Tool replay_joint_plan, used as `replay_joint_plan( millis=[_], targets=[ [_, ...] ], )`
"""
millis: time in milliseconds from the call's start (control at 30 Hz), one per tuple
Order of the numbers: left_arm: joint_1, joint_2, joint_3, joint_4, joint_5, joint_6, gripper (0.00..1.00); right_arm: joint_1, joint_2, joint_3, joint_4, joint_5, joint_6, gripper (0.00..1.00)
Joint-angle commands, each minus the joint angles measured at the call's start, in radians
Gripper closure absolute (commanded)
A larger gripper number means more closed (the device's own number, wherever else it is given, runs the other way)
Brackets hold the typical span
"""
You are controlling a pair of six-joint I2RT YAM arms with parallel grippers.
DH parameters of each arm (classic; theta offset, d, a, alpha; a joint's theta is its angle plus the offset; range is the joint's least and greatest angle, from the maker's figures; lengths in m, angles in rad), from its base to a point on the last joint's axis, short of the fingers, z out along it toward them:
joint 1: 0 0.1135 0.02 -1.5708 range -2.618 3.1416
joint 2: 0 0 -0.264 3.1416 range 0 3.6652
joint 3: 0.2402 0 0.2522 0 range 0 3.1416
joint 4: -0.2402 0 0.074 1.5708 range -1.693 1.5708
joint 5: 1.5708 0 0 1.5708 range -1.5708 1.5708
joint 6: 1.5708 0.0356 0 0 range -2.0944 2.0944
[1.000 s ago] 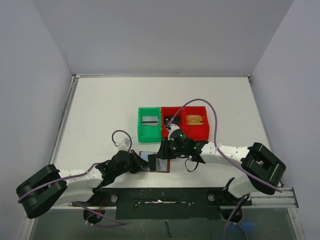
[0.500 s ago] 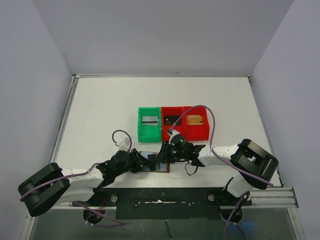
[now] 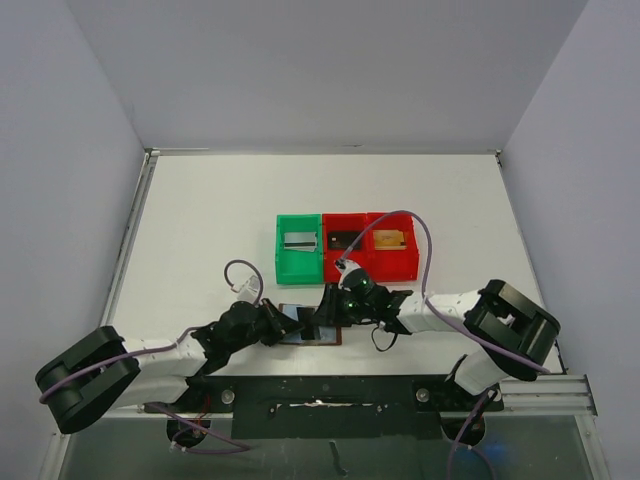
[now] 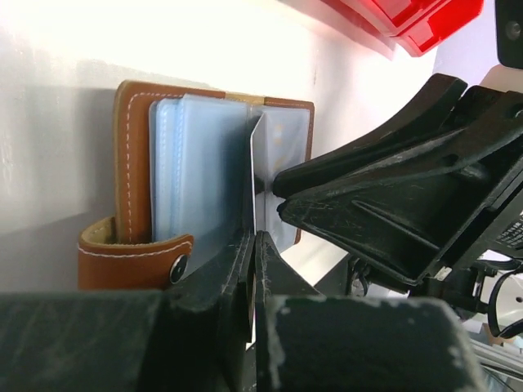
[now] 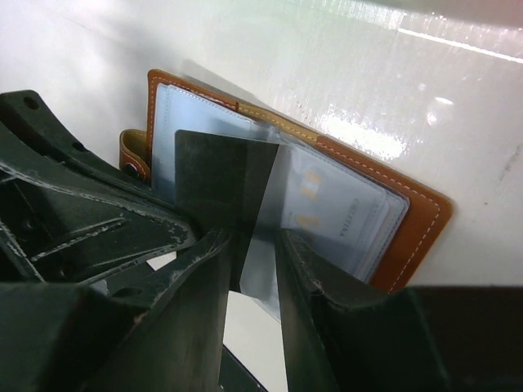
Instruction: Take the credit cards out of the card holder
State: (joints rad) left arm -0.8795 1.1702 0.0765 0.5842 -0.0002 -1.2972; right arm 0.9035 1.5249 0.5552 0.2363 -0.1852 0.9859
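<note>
The card holder [image 3: 322, 327] is a brown leather wallet lying open near the table's front edge, between both grippers. In the left wrist view the card holder [image 4: 131, 155] shows pale blue sleeves, and my left gripper [image 4: 254, 238] is shut on a thin grey leaf [image 4: 256, 163] standing up from it. In the right wrist view my right gripper [image 5: 253, 238] is open with a narrow gap, its jaws both to one side of that same grey leaf [image 5: 260, 253]. A pale card with gold marks [image 5: 339, 214] lies under a clear sleeve in the card holder [image 5: 417, 237]. I cannot tell whether the leaf is a card or a sleeve.
A green bin [image 3: 299, 268] and a red two-part bin [image 3: 370, 263] stand just behind the wallet, each with something inside. The black rail [image 3: 330, 395] with the arm bases runs along the near edge. The two grippers [image 3: 305, 325] nearly touch each other.
My right gripper has moved down onto the wallet, and its elbow has swung in. The left gripper has stayed on the wallet's leaf.
</note>
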Motion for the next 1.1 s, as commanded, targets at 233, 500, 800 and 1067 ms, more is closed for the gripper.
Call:
replay_joint_plan(
  millis=[233,500,800,1067],
  targets=[
    [0.041,-0.246,0.156,-0.441,-0.032,0.062,1.00,-0.111,-0.242,0.060,-0.065,-0.090,-0.122,0.50],
    [0.060,-0.327,0.210,-0.562,-0.039,0.080,1.00,-0.180,-0.411,0.009,-0.097,-0.046,-0.175,0.27],
    [0.079,-0.380,0.337,-0.500,0.001,0.210,1.00,-0.359,-0.625,-0.152,0.116,-0.031,-0.093,0.04],
    [0.285,-0.267,0.363,-0.292,0.263,0.228,1.00,-0.577,-0.546,-0.117,0.304,-0.426,-0.020,0.00]
  ],
)
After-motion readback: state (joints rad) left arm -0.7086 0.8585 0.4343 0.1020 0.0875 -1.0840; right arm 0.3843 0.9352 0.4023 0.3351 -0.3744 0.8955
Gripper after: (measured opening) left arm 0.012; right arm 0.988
